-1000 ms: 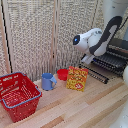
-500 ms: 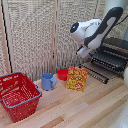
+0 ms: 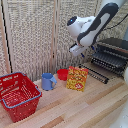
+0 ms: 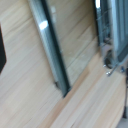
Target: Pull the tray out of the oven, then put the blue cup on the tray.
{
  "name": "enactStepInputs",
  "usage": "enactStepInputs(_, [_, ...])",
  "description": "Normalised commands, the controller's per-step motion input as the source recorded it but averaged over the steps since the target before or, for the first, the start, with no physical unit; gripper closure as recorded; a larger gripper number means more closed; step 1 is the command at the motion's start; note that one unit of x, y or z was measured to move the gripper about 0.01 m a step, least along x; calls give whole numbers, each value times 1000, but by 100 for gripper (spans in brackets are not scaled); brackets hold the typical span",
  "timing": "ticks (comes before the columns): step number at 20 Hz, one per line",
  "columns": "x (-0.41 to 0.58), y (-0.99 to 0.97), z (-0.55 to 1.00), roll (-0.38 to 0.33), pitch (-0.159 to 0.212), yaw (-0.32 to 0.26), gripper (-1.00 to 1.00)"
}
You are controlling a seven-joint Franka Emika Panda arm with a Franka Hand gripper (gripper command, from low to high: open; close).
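1. Nearest, on the exterior view's left: a red basket (image 3: 18, 95) of open plastic lattice w/ a blue rim line, sitting on the pale wood-plank table (image 3: 85, 110). Wide bare planks run along the table's front & the exterior view's right.
2. Mid-table: the blue cup (image 3: 48, 81), small, light blue, smooth, upright, handle facing away from the basket. It stands just beside the basket, apart from it.
3. Just behind the cup, toward the exterior view's right: a small red bowl (image 3: 62, 74), partly hidden by a yellow-red printed packet (image 3: 77, 78) standing upright between cup and oven.
4. Further right: the oven (image 3: 114, 54), boxy, black & silver. Its door (image 3: 95, 73) lies folded down flat on the table; the tray (image 3: 107, 63), thin parallel metal bars, sticks out of the front over the door.
5. Wrist view: blurry; shows wood grain, the door's dark glassy strip w/ metal edge (image 4: 50, 45) & the rack's wire ends (image 4: 111, 30).
6. Arm: white & black, hanging above the packet and door, clear of all items. The hand (image 3: 76, 48) is at its low end; fingers wide open.
7. Farthest: a beige slatted screen (image 3: 35, 35) behind the table.
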Motion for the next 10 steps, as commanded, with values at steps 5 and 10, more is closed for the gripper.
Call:
enactStepInputs(5, [68, 407, 179, 302, -42, -145, -100])
enactStepInputs(10, [51, 405, 194, 300, -38, -150, -100])
